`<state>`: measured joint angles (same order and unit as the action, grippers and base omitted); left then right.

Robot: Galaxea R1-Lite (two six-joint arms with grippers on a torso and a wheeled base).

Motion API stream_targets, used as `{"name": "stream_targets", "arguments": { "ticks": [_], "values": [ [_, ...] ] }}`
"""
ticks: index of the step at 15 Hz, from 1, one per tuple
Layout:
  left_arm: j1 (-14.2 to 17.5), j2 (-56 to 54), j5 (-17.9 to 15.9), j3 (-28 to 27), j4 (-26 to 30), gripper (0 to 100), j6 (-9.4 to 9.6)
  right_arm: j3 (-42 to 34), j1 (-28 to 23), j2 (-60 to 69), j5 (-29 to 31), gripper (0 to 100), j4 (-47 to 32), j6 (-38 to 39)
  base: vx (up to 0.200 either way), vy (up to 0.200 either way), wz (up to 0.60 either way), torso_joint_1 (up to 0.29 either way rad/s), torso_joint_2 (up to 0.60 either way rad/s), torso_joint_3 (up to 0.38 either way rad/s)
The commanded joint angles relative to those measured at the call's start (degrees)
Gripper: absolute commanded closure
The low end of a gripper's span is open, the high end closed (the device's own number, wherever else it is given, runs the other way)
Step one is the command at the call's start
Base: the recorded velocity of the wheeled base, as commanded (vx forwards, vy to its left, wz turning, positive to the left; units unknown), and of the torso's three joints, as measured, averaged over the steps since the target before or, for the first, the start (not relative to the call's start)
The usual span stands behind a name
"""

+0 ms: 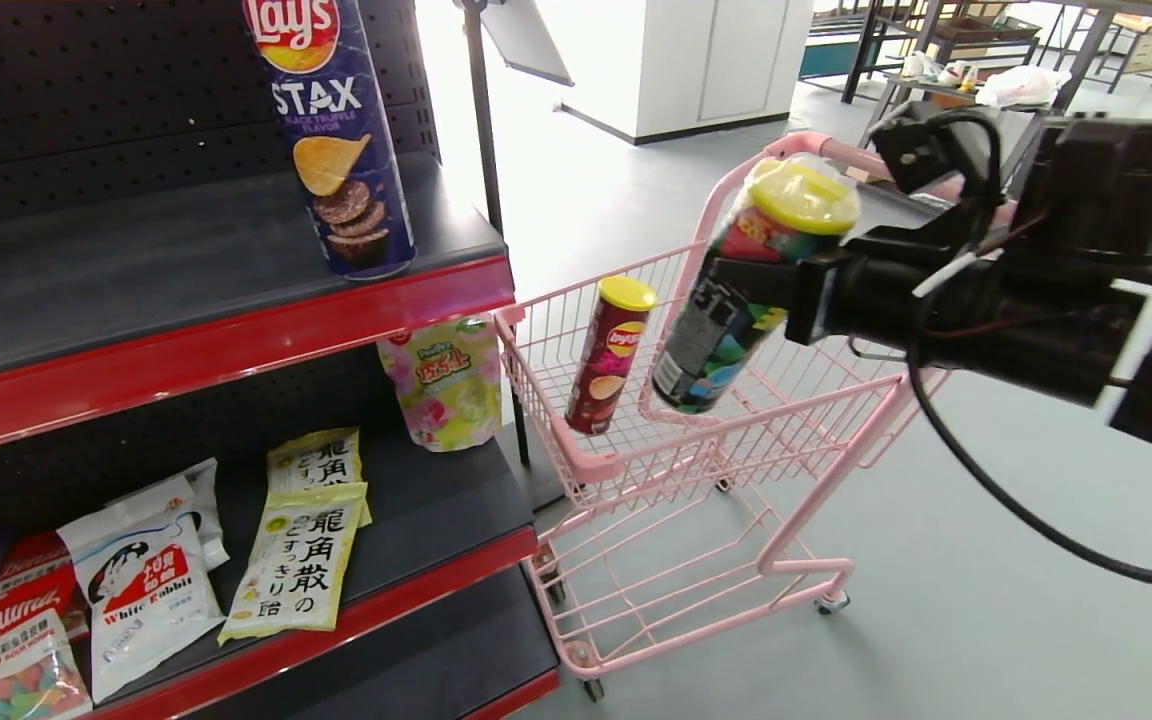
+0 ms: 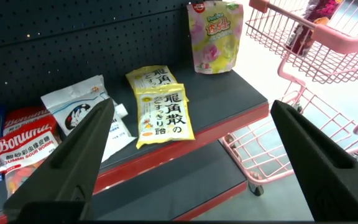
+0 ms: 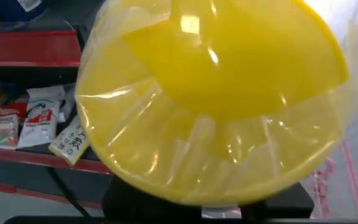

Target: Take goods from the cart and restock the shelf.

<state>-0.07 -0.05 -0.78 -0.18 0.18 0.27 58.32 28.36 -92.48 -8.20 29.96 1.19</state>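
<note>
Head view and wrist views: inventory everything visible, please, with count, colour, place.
shelf: 1, black, red edges
cart: 1, pink, right of shelf
blue canister: 1, dark blue, upright on upper shelf
held canister: 1, multicoloured, yellow lid, tilted above cart
red canister: 1, red, yellow lid, in cart basket
pouch: 1, pink-green, middle shelf's right end
yellow bags: 2, yellow, overlapping on middle shelf
white bags: apparently 2, white, left of yellow bags
red bags: count unclear, red, middle shelf's left end
left hand: 1, black, open, facing middle shelf
right hand: 1, black, shut on held canister
</note>
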Motion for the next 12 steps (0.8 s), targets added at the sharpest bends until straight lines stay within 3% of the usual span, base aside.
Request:
{"name": "stream_targets", "arguments": {
  "ticks": [1,2,4,5,6,8,12],
  "values": [
    [-0.01,0.05,-0.01,0.01,-0.01,0,0.00,-8.57,-1.37,19.26,9.43,100,-13.18,-5.24,0.000,0.000,0.00,0.000,0.00,0.000],
    [-0.01,0.05,-0.01,0.01,-0.01,0,0.00,-11.30,-3.75,23.22,10.58,100,-19.59,-4.27,0.000,0.000,0.00,0.000,0.00,0.000],
    [-0.01,0.05,-0.01,0.01,-0.01,0,0.00,-12.53,-8.32,25.07,9.08,100,-20.03,-0.05,0.000,0.000,0.00,0.000,0.00,0.000],
    [-0.01,0.05,-0.01,0.01,-0.01,0,0.00,-11.91,-8.58,27.09,7.59,100,-20.56,0.12,0.000,0.000,0.00,0.000,0.00,0.000],
    [0.07,0.05,-0.01,0.01,-0.01,0,0.00,-12.79,-8.40,29.20,1.61,100,-21.53,0.04,0.000,0.000,0.00,0.000,0.00,0.000],
    [-0.01,0.05,-0.01,0.01,-0.01,0,0.00,-15.43,-8.32,30.78,-1.29,100,-27.06,-2.86,0.000,0.000,0.00,0.000,0.00,0.000],
    [0.07,0.05,-0.01,0.01,-0.01,0,0.08,-16.84,-6.91,29.20,-4.54,100,-27.06,-6.29,0.000,0.000,0.00,0.000,0.00,0.000]
  ]
}}
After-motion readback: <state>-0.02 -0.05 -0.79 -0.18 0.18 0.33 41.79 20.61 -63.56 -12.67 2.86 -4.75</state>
